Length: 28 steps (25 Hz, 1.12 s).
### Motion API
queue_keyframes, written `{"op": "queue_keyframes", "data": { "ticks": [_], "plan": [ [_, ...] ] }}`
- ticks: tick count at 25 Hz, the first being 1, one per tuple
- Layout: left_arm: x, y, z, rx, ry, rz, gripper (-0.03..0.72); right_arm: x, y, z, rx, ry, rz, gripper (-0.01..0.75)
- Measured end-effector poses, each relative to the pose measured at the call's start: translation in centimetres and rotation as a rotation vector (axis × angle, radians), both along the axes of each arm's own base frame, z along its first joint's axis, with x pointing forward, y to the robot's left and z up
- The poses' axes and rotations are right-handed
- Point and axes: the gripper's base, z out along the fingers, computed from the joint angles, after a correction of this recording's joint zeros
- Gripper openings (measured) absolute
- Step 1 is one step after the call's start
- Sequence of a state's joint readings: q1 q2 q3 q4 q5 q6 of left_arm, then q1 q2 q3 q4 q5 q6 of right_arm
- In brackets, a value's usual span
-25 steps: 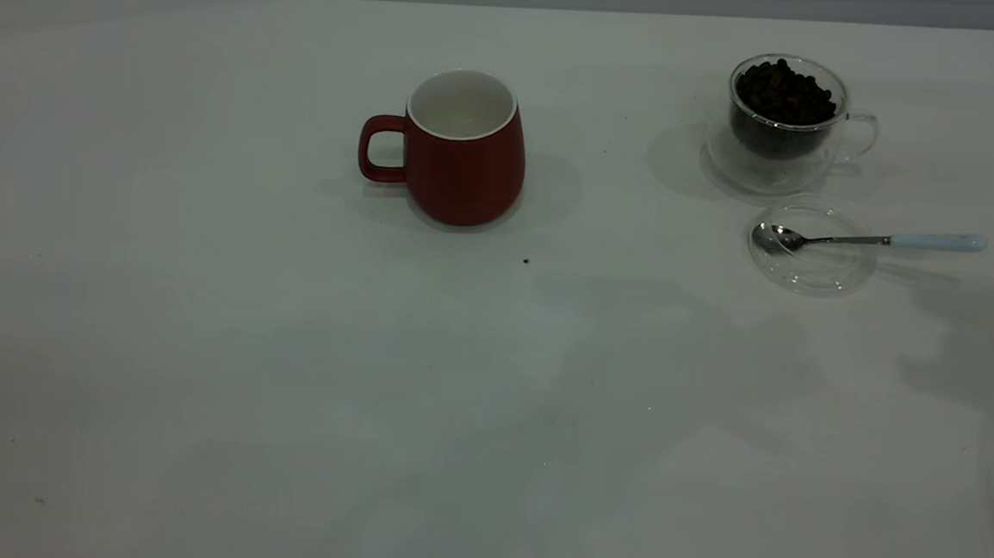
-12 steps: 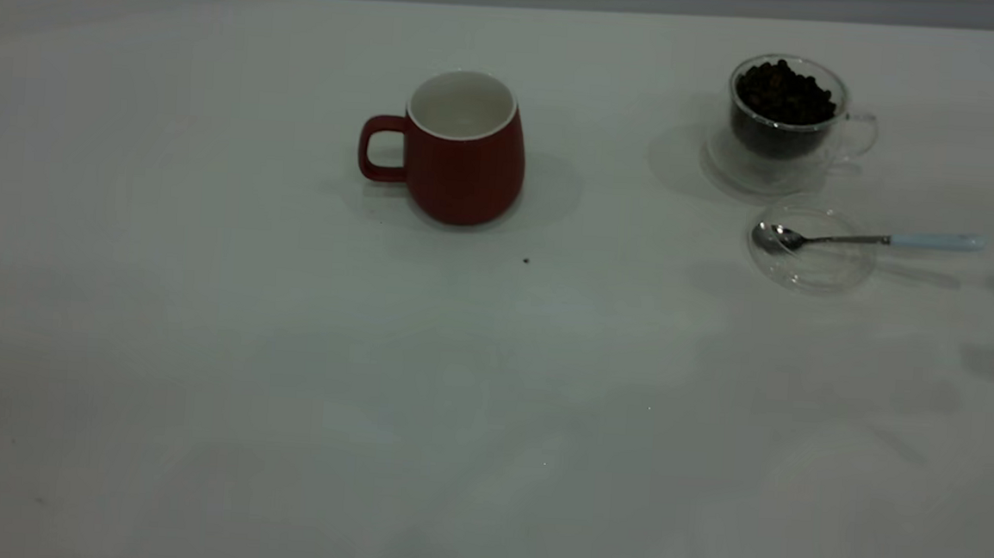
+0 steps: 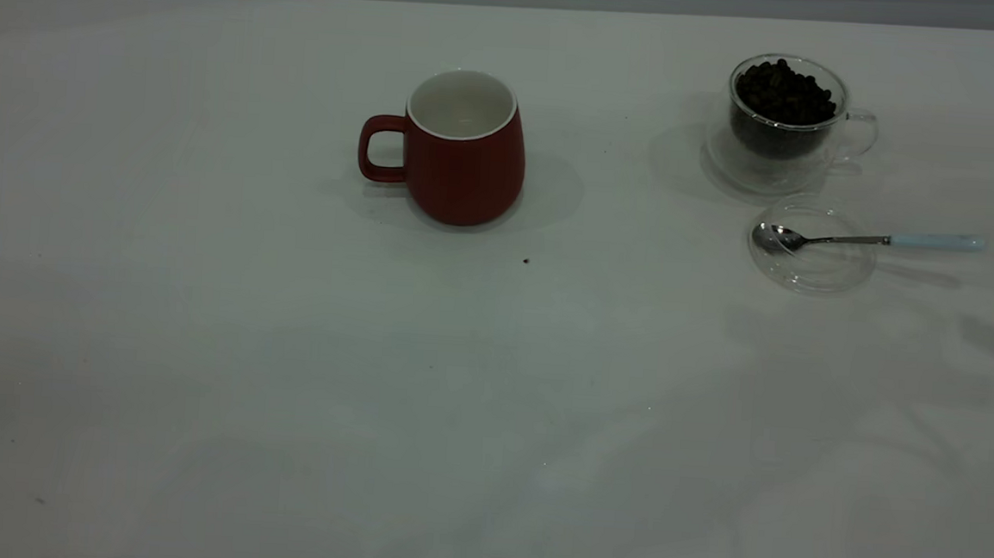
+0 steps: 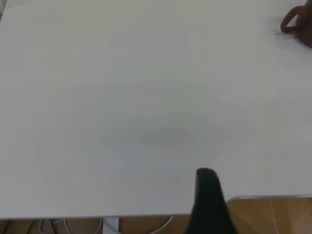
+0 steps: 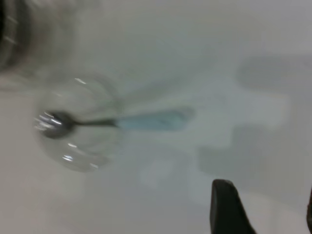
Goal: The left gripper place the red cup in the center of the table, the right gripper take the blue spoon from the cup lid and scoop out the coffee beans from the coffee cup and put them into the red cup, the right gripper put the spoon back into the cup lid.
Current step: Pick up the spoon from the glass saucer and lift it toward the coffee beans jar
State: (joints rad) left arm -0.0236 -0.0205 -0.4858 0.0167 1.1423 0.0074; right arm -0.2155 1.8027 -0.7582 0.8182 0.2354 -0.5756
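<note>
Near the table's (image 3: 200, 338) front edge, the left gripper (image 4: 210, 202) hangs over bare surface; its fingers are spread. The right gripper (image 5: 265, 207), fingers parted, hovers close to the blue spoon (image 5: 122, 121). Farther back toward the right edge, that spoon's bowl lies in the cup lid (image 3: 811, 265). The red cup (image 3: 462, 152) stands mid-table. Nearest the far right corner, the coffee cup (image 3: 787, 116) holds coffee beans (image 3: 785, 91).
</note>
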Motion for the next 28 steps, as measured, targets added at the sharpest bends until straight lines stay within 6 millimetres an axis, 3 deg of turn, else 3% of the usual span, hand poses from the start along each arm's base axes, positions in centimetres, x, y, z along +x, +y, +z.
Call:
{"op": "queue_keyframes", "data": {
  "ticks": [6, 9, 13, 16, 19, 22, 28],
  "plan": [
    [0.0, 0.0, 0.0, 0.000, 0.000, 0.000, 0.587, 1.5, 2.2, 1.8, 0.204, -0.132, 0.201, 0.395],
    [0.0, 0.0, 0.0, 0.000, 0.000, 0.000, 0.587, 1.9, 2.1, 2.0, 0.138, -0.203, 0.271, 0.377],
    [0.0, 0.0, 0.0, 0.000, 0.000, 0.000, 0.587, 2.3, 0.7, 1.7, -0.032, -0.213, 0.237, 0.389],
    [0.0, 0.0, 0.0, 0.000, 0.000, 0.000, 0.587, 2.3, -0.2, 0.6, -0.014, -0.187, 0.170, 0.441],
    [0.0, 0.0, 0.0, 0.000, 0.000, 0.000, 0.587, 2.2, -0.8, -1.2, 0.129, -0.163, 0.157, 0.475],
    [0.0, 0.0, 0.0, 0.000, 0.000, 0.000, 0.587, 1.7, -1.8, -3.1, 0.263, -0.136, 0.131, 0.482],
    [0.0, 0.0, 0.0, 0.000, 0.000, 0.000, 0.587, 0.5, -5.0, -6.0, 0.336, -0.087, -0.009, 0.482]
  ]
}}
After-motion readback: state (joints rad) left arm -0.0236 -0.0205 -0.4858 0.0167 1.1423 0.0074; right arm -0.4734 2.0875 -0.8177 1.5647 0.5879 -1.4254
